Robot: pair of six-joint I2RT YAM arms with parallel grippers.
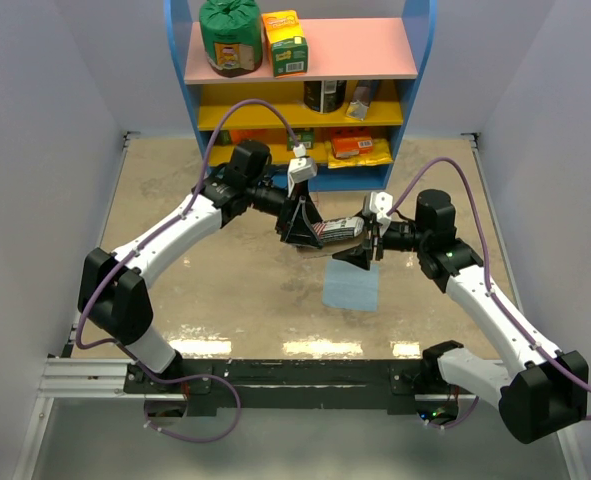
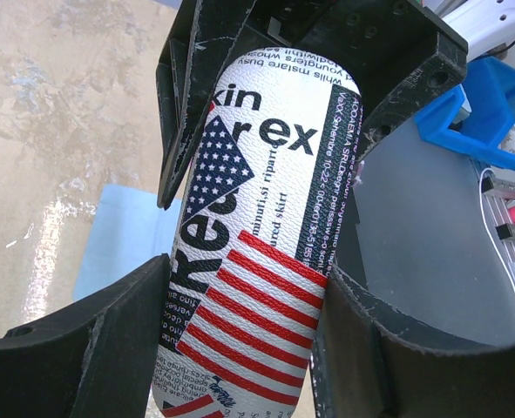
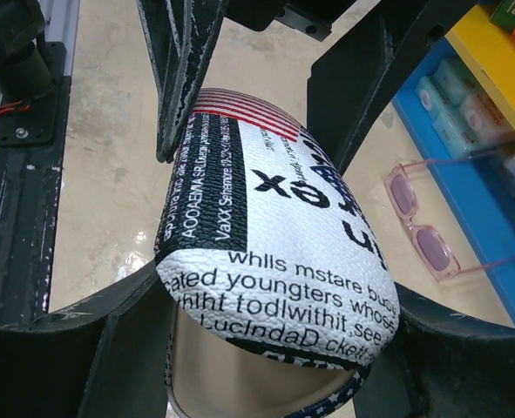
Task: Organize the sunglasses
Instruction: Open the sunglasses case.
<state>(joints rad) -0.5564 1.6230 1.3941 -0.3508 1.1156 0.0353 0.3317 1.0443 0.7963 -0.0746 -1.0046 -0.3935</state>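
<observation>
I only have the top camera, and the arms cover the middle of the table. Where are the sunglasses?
Observer: The right wrist view shows the sunglasses lying on the table beside the blue shelf base, outside the pouch.
Operator: Is the pouch open?
Observer: Yes. Its mouth faces the right wrist camera and shows a tan lining.
Operator: Does the left arm have it?
Observer: In the left wrist view, the left pincer has a finger pressed against each side of the pouch.

walls (image 1: 45,120): pale grey | tabletop (image 1: 175,200): beige, glossy | shelf (image 1: 300,50): blue, pink, yellow
</observation>
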